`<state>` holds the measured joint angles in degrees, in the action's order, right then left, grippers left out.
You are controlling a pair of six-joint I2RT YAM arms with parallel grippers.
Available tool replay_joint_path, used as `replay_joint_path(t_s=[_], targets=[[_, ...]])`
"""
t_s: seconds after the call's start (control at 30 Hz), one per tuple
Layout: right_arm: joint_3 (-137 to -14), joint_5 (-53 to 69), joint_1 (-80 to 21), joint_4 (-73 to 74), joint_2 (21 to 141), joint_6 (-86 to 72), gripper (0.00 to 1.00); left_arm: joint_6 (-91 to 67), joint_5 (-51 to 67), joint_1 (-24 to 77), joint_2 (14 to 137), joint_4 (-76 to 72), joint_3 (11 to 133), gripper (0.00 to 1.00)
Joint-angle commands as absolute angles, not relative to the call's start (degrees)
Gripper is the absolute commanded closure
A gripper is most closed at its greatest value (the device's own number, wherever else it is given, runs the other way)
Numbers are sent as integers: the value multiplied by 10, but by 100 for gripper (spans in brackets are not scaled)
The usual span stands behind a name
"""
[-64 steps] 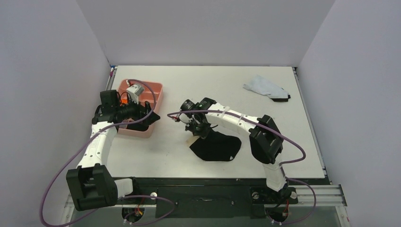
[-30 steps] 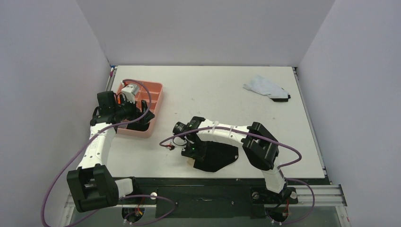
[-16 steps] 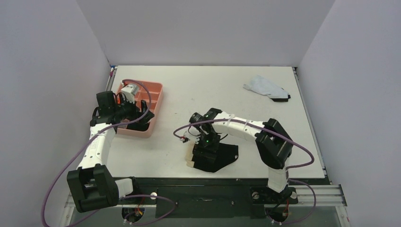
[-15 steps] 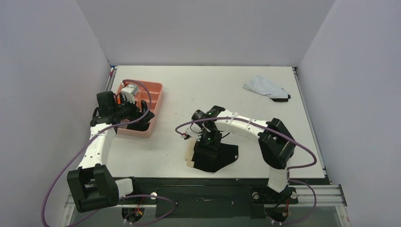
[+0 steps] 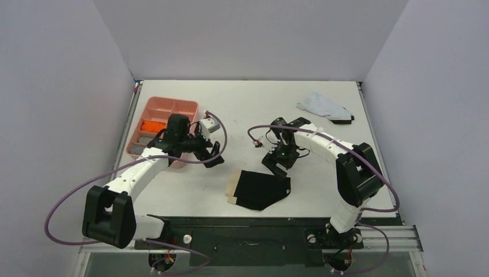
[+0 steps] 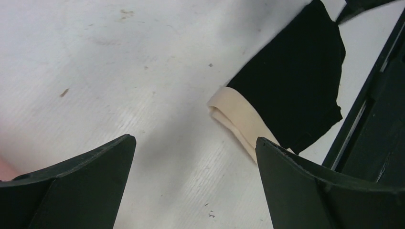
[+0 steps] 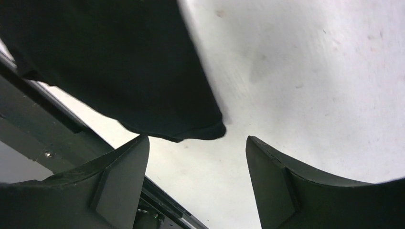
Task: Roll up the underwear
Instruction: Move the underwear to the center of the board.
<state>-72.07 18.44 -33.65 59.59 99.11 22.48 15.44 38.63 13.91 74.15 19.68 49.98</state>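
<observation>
The black underwear (image 5: 259,188) lies folded low in the middle of the counter (image 5: 242,109), just below the spread, empty right claw (image 5: 274,164) (down on the cloth a moment ago). The left claw (image 5: 211,154), also spread, has left the tray (image 5: 173,100).

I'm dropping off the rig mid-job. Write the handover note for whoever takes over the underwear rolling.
Left gripper: open, empty, hovering over the table left of the black cloth underwear.
Right gripper: open, empty, just past that garment's far edge.
Bright orange cloth underwear: in the pink plastic compartment tray, far left.
Done: the black pair lies folded flat near the front edge, beige waistband to the left.
Left: the black pair is not rolled yet. Whether the orange one is rolled cannot be told.
</observation>
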Motion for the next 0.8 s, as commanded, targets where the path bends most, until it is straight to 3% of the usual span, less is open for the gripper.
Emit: replay_joint_path(t_s=[0.0, 0.4, 0.77], targets=[[-692, 185, -299, 560, 968, 223, 30, 201, 323, 237, 765, 175, 524, 3], [-665, 117, -293, 489, 1008, 189, 30, 275, 203, 481, 837, 152, 509, 3], [-660, 6, -292, 444, 1032, 163, 30, 267, 212, 502, 901, 183, 526, 3]])
